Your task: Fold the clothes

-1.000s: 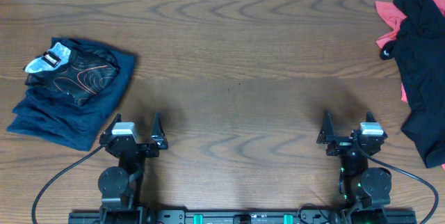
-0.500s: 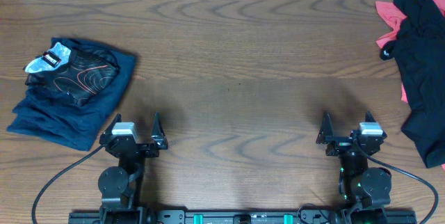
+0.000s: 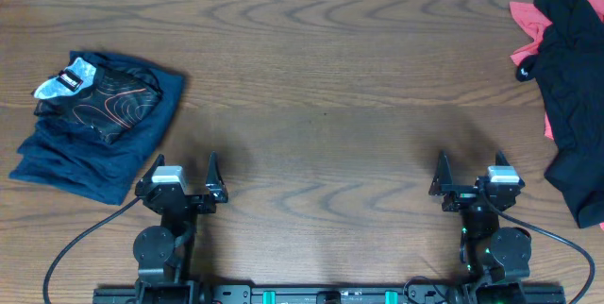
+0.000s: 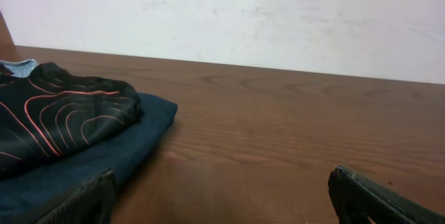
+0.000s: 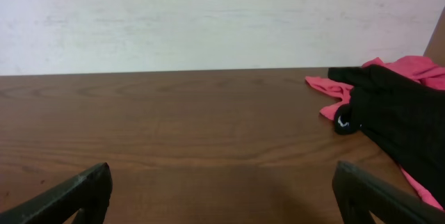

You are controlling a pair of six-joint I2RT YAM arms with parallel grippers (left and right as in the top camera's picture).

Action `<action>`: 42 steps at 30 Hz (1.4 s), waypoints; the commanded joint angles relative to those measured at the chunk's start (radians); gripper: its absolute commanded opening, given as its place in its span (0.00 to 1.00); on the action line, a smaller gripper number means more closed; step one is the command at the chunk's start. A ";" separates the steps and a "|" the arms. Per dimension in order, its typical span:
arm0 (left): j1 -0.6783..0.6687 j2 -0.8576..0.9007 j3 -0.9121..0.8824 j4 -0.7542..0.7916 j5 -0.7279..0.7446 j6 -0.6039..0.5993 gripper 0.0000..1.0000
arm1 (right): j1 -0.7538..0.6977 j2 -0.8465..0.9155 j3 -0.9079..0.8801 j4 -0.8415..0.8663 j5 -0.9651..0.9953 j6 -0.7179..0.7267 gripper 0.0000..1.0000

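Surface: brown wood-grain table [image 3: 321, 106], white wall [image 5: 208, 15] behind
Shirt: black T-shirt [image 3: 571, 87] in a crumpled heap at the far right edge, partly out of the overhead view
Under it: pink garment [image 3: 526, 23], showing at the upper left and along one side
Mark: small white emblem [image 3: 522, 74] on the shirt's left fold
Far left: navy garment [image 3: 85, 158] with red-lined garment [image 3: 111, 104] on top; not part of the job
Left gripper [image 3: 179, 186]: near the front edge, jaws wide apart, holding nothing
Right gripper [image 3: 470, 183]: near the front edge, jaws wide apart, empty; shirt well apart, to its right
Handling (judged): soft, light, limp; will drape and bunch, and pushing would only wrinkle it; may drag the pink cloth along
Hold (judged): pinch one layer at an outer edge, the lower lobe nearest the right arm; lift clear of the pink, then spread flat mid-table
Unclear: collar, sleeves and hem cannot be told apart in the heap
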 commanded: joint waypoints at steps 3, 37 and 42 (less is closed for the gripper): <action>-0.003 -0.007 -0.015 -0.037 0.003 0.000 0.98 | -0.008 0.032 -0.001 -0.006 -0.011 -0.005 0.99; -0.003 1.076 0.969 -0.745 0.033 -0.127 0.98 | -0.266 1.253 0.974 -0.293 -0.048 -0.099 0.99; -0.003 1.106 0.969 -0.737 0.033 -0.127 0.98 | -0.334 1.455 0.976 -0.053 -0.031 -0.111 0.95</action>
